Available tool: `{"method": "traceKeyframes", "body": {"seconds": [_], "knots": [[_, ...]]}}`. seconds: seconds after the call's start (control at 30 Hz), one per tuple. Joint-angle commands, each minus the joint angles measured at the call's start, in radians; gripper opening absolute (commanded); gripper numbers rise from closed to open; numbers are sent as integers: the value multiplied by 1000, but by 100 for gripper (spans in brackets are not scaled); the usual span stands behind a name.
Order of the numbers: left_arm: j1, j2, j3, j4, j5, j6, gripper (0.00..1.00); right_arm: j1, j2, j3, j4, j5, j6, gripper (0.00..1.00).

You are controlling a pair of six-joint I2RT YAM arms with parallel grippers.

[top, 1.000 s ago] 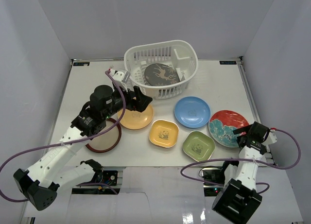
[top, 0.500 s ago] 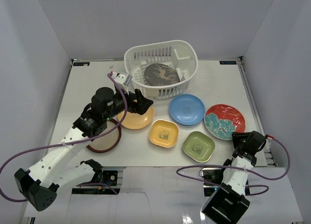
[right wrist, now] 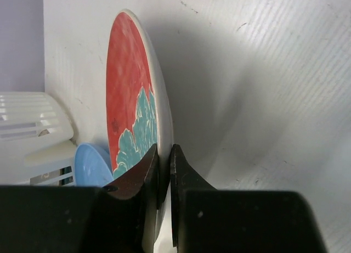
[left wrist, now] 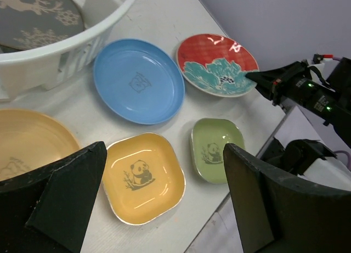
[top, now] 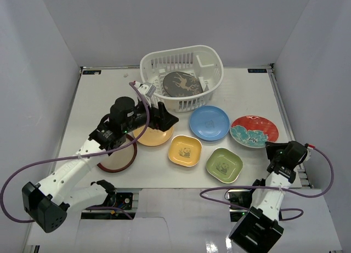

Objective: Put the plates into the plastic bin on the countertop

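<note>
Top external view: the white countertop (top: 98, 99) is walled at 9, 12 and 3 o'clock, and the arms' bases line its 6 o'clock edge. The plastic bin (top: 149, 63), white with slotted sides and rounded corners, stands at 12 o'clock near the far edge. A dark grey patterned plate (top: 182, 84) lies inside it. Bare surface shows at 10 and 2 o'clock, on either side of the bin.

The right gripper (top: 272, 147) is at 4 o'clock, close to the table's right edge. Its jaws are pinched on the near rim of the glossy red-and-teal floral plate (top: 252, 130). That plate is tilted with the gripped edge raised, and its far edge is just beside the round blue plate (top: 209, 123).

A rounded-square yellow panda dish (top: 185, 150) and a green panda dish (top: 224, 164) sit near the 6 o'clock edge, apart from each other. The left gripper (top: 164, 120) hovers with its jaws wide apart over the orange-yellow plate (top: 151, 136), just in front of the bin wall. A brown-rimmed plate (top: 118, 154) lies at 7 o'clock, partly under the left arm.
</note>
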Motion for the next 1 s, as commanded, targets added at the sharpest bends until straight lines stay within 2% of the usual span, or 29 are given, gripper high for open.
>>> {"method": "traceKeyframes", "body": {"seconds": [0.0,0.13,0.3,0.4,0.57,0.77,0.9,0.97], "knots": [[3,30,9,64,158,-70,98,-4,-22,96,191,-148,105,8],[4,72,36,85,239,-128,98,-2,-9,132,319,-231,185,8],[4,122,79,85,290,-185,98,-2,-8,199,341,-305,204,8],[3,182,102,114,330,-241,98,4,3,224,435,-388,250,8],[0,314,153,215,344,-324,98,73,29,303,492,-477,285,8],[-19,509,271,291,356,-383,98,169,57,342,569,-509,324,8],[-35,605,345,291,332,-380,93,286,78,343,600,-507,317,8],[-40,627,372,298,321,-383,86,324,92,337,618,-506,311,8]]}}
